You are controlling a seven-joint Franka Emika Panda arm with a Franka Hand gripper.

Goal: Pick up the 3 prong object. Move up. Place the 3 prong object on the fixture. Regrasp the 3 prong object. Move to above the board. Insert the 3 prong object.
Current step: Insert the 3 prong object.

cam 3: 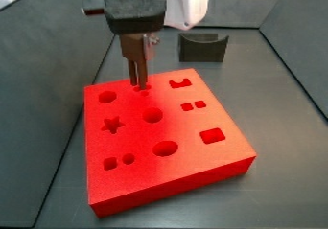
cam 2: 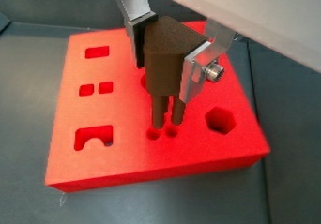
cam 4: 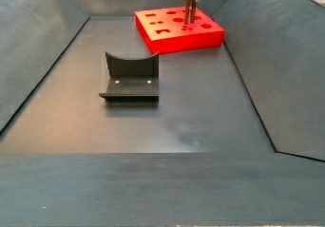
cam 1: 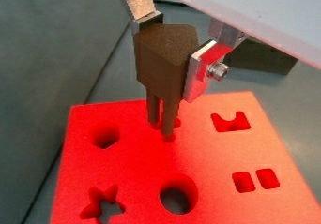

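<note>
The 3 prong object is a dark brown block with thin prongs pointing down. My gripper is shut on it, one silver finger on each side. It hangs right over the red board. In both wrist views the prong tips reach two small holes, and they look to be just inside them. In a side view the gripper stands over the board's far part. The fixture stands bare, apart from the board.
The board carries other cut-outs: a star, round holes, a crown shape and small squares. Sloping dark walls ring the grey floor.
</note>
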